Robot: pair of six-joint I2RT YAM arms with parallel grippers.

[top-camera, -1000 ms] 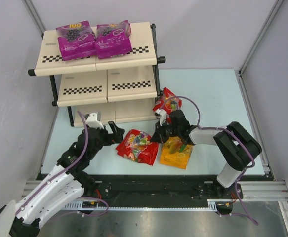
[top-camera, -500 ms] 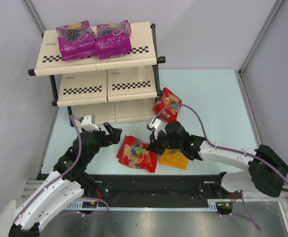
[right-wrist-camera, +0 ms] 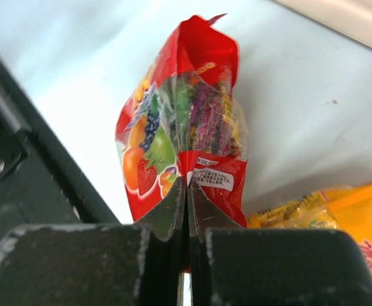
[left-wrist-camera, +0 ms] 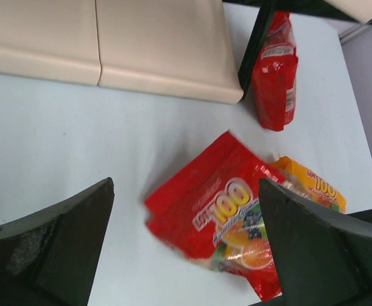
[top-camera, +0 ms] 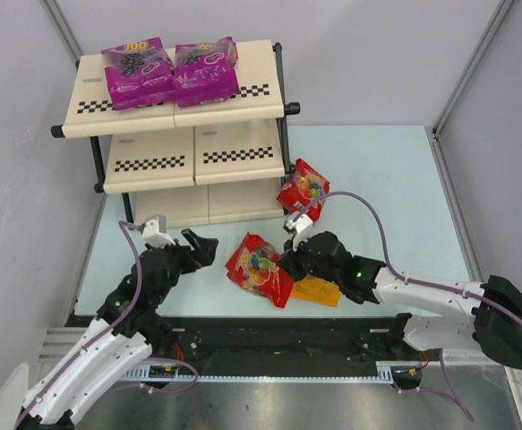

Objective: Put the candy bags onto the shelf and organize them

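Observation:
Two magenta candy bags [top-camera: 138, 72] [top-camera: 206, 70] lie side by side on the top board of the shelf [top-camera: 198, 154]. One red candy bag [top-camera: 303, 190] leans by the shelf's right foot, and in the left wrist view this red bag [left-wrist-camera: 276, 70] stands beside the shelf's lowest board [left-wrist-camera: 154, 44]. My right gripper [top-camera: 287, 262] [right-wrist-camera: 187, 191] is shut on the edge of a second red candy bag [top-camera: 259, 267] [right-wrist-camera: 186, 121], which is tipped up off the table. The orange-yellow bag [top-camera: 319, 291] [right-wrist-camera: 351, 217] lies just right of it. My left gripper [top-camera: 198, 246] [left-wrist-camera: 186, 197] stands open to the left of the held bag [left-wrist-camera: 230, 217].
The black front rail [top-camera: 269, 331] runs just below the bags. Grey walls close in the left and right sides. The pale blue table [top-camera: 377, 179] stretches to the right of the shelf.
My right gripper rose, shut on the red bag's right edge, and tipped it up. The left arm drew back a little toward the left.

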